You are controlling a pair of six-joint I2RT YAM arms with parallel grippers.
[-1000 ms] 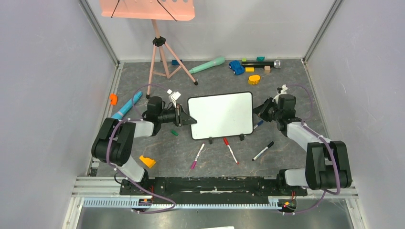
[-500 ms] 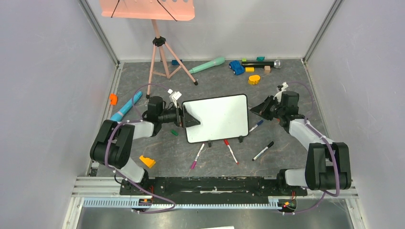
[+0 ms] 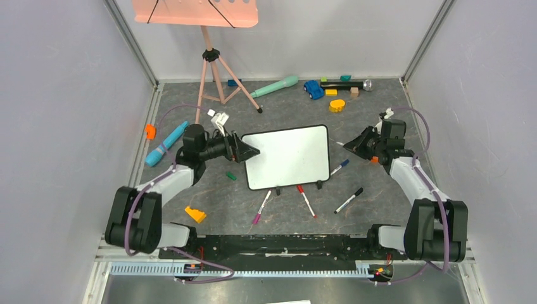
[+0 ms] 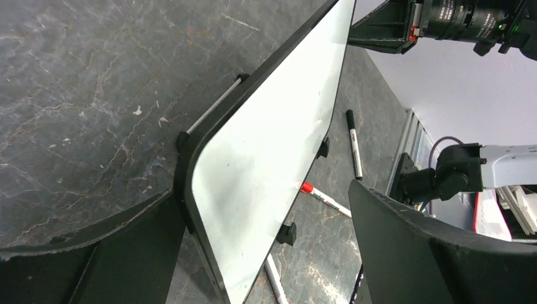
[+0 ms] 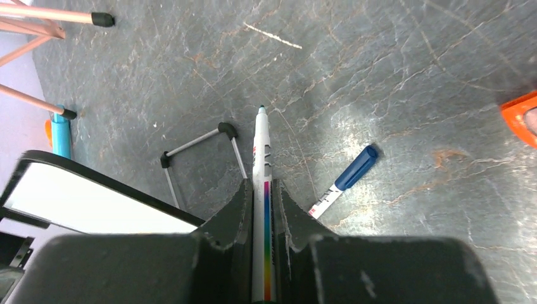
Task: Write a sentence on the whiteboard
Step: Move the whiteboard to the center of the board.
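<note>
whiteboard (image 3: 288, 156): glossy white face, smooth, with a soft glare; thin rim and little feet look like dark matt plastic.
tabletop (image 3: 380, 190): under the whiteboard, dark grey with stone-like veining, a faint sheen and fine scuffs.
my left hand (image 3: 250, 151): at the whiteboard's left edge, fingers of matt black plastic.
my right hand (image 5: 263, 190): right of the whiteboard, the same matt black plastic.
white marker (image 5: 261, 149): smooth glossy plastic barrel, printed rainbow stripe.
blue-capped marker (image 5: 345, 180): right of the whiteboard, smooth plastic, slightly shiny cap.
wire stand (image 5: 202, 142): at the whiteboard's back, bright bare metal rods, black plastic ends.
tripod (image 3: 212, 79): beyond the whiteboard, salmon-pink matt legs; I cannot tell their material.
</note>
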